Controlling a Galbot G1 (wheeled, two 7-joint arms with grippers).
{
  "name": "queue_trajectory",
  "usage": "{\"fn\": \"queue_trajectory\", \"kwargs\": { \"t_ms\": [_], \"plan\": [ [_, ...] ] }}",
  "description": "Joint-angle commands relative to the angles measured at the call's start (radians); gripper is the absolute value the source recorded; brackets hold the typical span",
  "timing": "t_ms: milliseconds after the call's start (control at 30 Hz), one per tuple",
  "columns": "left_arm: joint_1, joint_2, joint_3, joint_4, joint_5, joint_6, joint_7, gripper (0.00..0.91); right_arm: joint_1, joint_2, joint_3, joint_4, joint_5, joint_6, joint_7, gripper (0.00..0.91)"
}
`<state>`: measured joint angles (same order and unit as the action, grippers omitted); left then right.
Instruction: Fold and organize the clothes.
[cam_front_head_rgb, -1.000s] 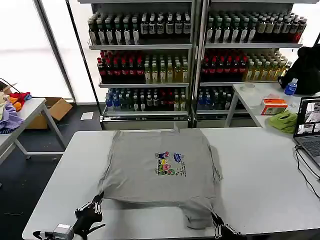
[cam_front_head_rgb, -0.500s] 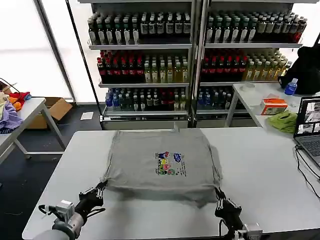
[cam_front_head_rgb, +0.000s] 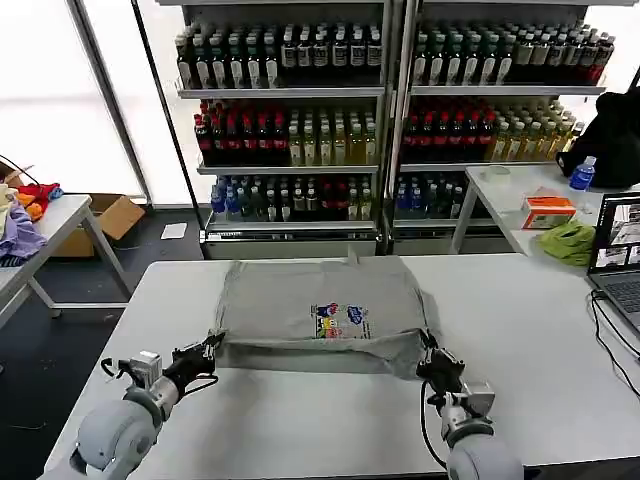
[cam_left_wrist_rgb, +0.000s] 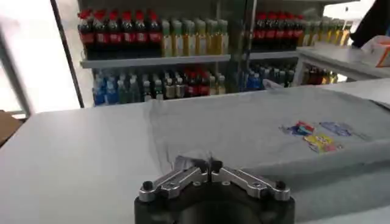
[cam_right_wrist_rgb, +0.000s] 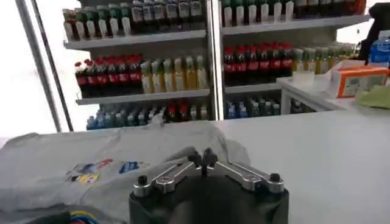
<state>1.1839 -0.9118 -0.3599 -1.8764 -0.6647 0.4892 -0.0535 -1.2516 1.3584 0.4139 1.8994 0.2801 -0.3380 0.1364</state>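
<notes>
Since a second ago we have carried the near hem of the grey shirt (cam_front_head_rgb: 320, 310) up and away from us, so the folded edge now lies just below the multicoloured chest print (cam_front_head_rgb: 341, 320) rather than well short of it. Our left gripper (cam_front_head_rgb: 212, 349) is clamped on the shirt's near left corner, fingers pressed together on the cloth as the left wrist view shows (cam_left_wrist_rgb: 209, 165). Our right gripper (cam_front_head_rgb: 430, 357) pinches the near right corner the same way, its fingers closed on a bunched fold of fabric (cam_right_wrist_rgb: 204, 159). The shirt lies across the middle of the white table (cam_front_head_rgb: 300, 430), its far edge close to the table's far side. Behind it stand shelves of bottled drinks (cam_front_head_rgb: 330, 120), and a laptop (cam_front_head_rgb: 618, 250) sits at the right edge.
</notes>
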Motion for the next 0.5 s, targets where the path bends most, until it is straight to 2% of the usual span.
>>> {"fn": "queue_trajectory", "kwargs": {
  "t_ms": [33, 67, 100, 167, 500],
  "plan": [
    [-0.257, 0.028, 0.183, 0.219, -0.036, -0.006, 0.000, 0.010, 0.188, 0.012, -0.051, -0.190, -0.018, -0.029, 0.014, 0.000],
    [-0.266, 0.024, 0.193, 0.232, -0.032, -0.005, -0.001, 0.222, 0.203, 0.015, -0.057, -0.204, -0.024, -0.049, 0.018, 0.766],
    [-0.272, 0.019, 0.198, 0.247, -0.029, -0.004, -0.003, 0.453, 0.215, 0.019, -0.061, -0.215, -0.025, -0.057, 0.019, 0.907],
    [-0.277, 0.009, 0.194, 0.261, -0.028, -0.003, -0.006, 0.907, 0.235, 0.025, -0.070, -0.235, -0.025, -0.059, 0.017, 0.907],
    [-0.206, 0.004, 0.047, 0.201, -0.034, 0.020, -0.054, 0.907, 0.216, 0.006, -0.049, -0.194, -0.008, -0.062, 0.014, 0.907]
  ]
}}
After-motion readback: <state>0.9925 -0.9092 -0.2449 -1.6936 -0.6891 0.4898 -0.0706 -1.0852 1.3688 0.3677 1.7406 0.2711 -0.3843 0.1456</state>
